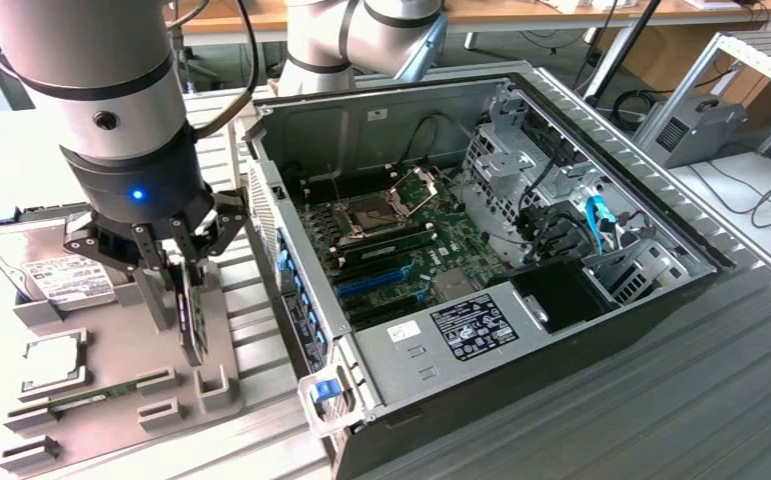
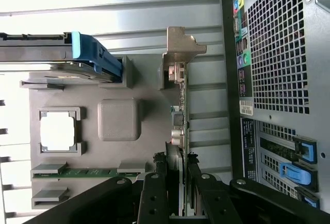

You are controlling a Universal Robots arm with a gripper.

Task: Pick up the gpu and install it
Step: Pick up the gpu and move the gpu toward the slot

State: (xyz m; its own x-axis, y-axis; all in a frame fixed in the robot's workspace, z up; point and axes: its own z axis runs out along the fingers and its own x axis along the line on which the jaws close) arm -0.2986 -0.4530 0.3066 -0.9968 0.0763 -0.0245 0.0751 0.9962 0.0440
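Observation:
The gpu point(image 1: 194, 335) stands on edge over the grey parts tray point(image 1: 125, 335), at the exterior view's left, beside the open computer case point(image 1: 545, 330). My gripper point(image 1: 185, 300) reaches down from above with a finger pressed on each face of the card. In the wrist view the gpu point(image 2: 181, 105) is edge-on, its silver bracket point(image 2: 180, 46) at the far end, and my gripper point(image 2: 180, 164) is shut on the near end. Whether the card has lifted clear of the tray's slots I cannot tell. The motherboard point(image 1: 399, 250) with blue slots point(image 1: 372, 285) lies exposed inside the case.
On the tray point(image 2: 93, 95) lie a hard drive in a blue frame point(image 1: 58, 270) point(image 2: 51, 53), a square processor point(image 1: 52, 360) point(image 2: 58, 131) and a narrow green memory stick point(image 1: 92, 395) point(image 2: 87, 172). The case's perforated rear panel point(image 2: 278, 43) stands close beside the card. A second robot arm point(image 1: 358, 30) stands behind the case.

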